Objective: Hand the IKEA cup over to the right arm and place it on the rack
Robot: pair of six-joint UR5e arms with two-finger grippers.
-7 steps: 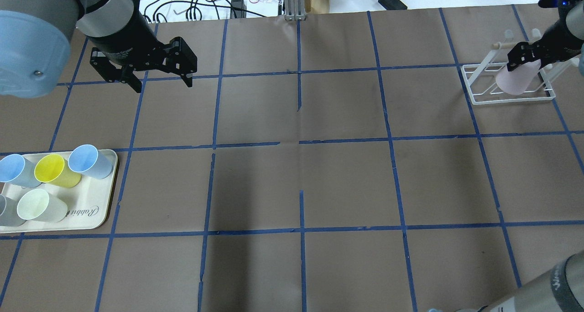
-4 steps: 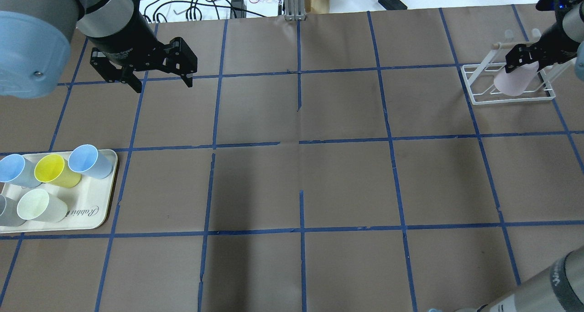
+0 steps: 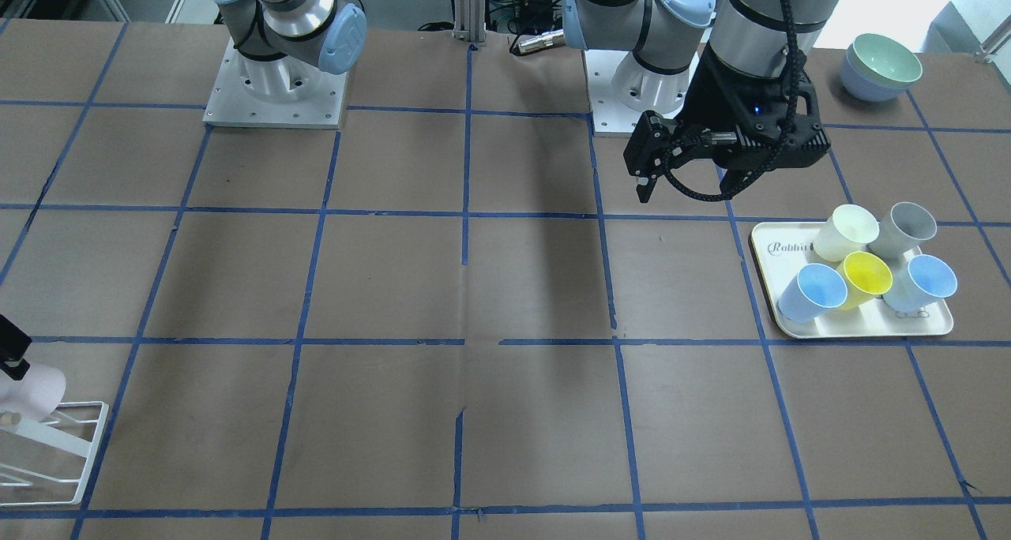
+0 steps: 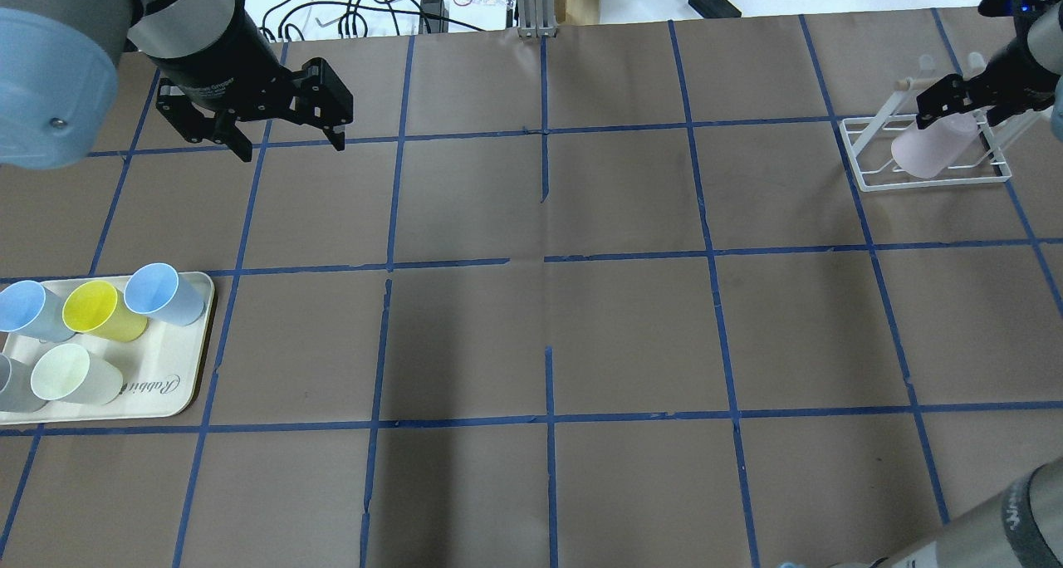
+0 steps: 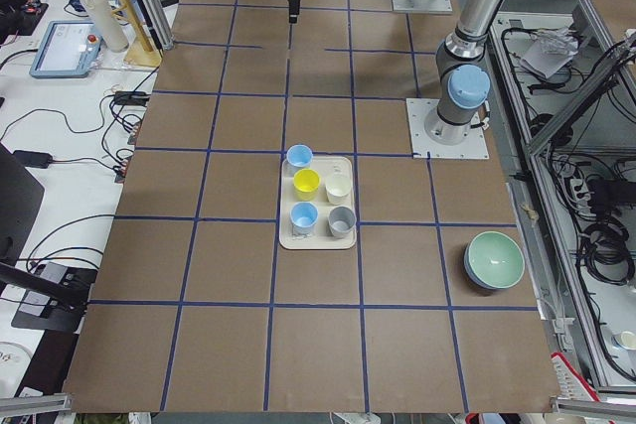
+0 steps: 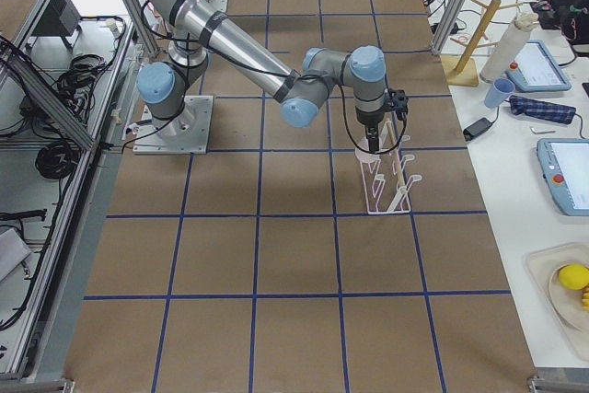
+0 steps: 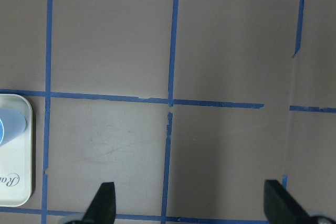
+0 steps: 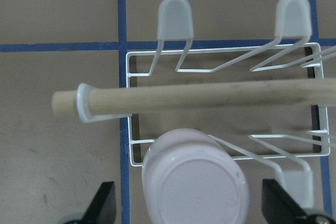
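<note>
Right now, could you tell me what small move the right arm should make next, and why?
Probably draw the right hand straight back, away from the rack. Its fingers stand wide open, clear of the cup on both sides. The cup sits tilted over a rack prong, base toward the wrist camera, beside the peg, so it looks released.

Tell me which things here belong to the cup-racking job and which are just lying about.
Job: pink IKEA cup, white rack, right gripper.
Lying about: cream tray, yellow cup, blue cups, bowls.
</note>
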